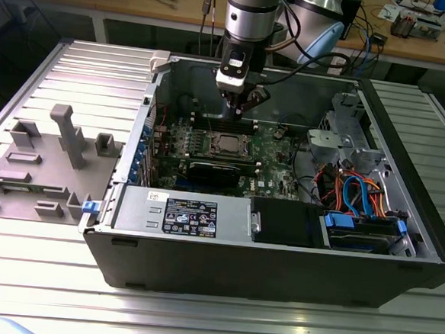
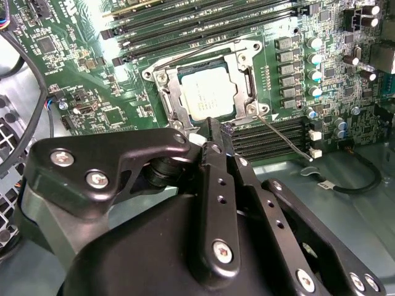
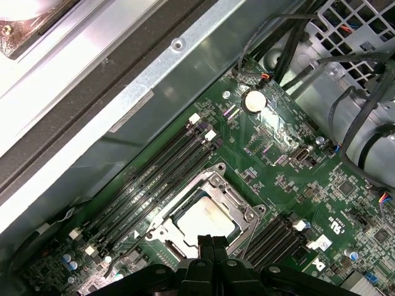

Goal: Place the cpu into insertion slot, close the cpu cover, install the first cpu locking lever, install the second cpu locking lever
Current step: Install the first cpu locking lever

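I saw the cpu (image 2: 208, 97) silver-grey, the cpu cover (image 2: 237, 60) silvery, the motherboard (image 2: 86, 74) green, the memory slots (image 2: 203, 23) and gripper (image 2: 214, 126) black.

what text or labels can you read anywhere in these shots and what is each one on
No text here can be quoted with confidence.
Black-and-white label on the power supply: print too small to read.
Small white sticker on the same box: unreadable.
White markings on the motherboard, first wrist view: symbols and letters, not legible.
White tag on a black cable: too small to read.
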`<action>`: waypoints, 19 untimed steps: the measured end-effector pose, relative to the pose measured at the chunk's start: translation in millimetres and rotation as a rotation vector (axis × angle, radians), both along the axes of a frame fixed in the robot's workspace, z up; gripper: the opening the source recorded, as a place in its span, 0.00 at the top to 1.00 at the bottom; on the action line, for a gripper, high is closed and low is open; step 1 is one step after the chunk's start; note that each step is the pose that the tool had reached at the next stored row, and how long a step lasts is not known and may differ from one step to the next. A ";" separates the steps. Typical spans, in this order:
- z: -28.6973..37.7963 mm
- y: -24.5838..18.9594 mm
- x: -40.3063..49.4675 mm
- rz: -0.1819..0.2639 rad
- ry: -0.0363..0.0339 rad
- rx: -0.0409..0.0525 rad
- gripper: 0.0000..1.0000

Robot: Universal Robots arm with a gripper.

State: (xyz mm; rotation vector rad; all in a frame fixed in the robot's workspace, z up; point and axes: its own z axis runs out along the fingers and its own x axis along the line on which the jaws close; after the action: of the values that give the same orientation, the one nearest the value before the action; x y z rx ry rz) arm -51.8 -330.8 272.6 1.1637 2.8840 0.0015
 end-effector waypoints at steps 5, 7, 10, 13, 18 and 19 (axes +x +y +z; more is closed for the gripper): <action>0.0 0.0 0.0 0.000 0.0000 0.0000 0.89; 0.0 0.0 0.0 0.000 0.0000 0.0000 0.89; 0.0 0.0 0.0 0.000 0.0001 0.0000 0.89; 0.0 0.0 0.0 0.005 0.0000 0.0000 0.89; 0.0 0.0 0.0 0.112 0.0000 0.0000 0.89; 0.0 0.0 0.0 0.152 0.0000 0.0000 0.89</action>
State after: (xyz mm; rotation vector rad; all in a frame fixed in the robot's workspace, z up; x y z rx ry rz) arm -51.8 -330.8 272.6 0.9413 2.9643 0.0052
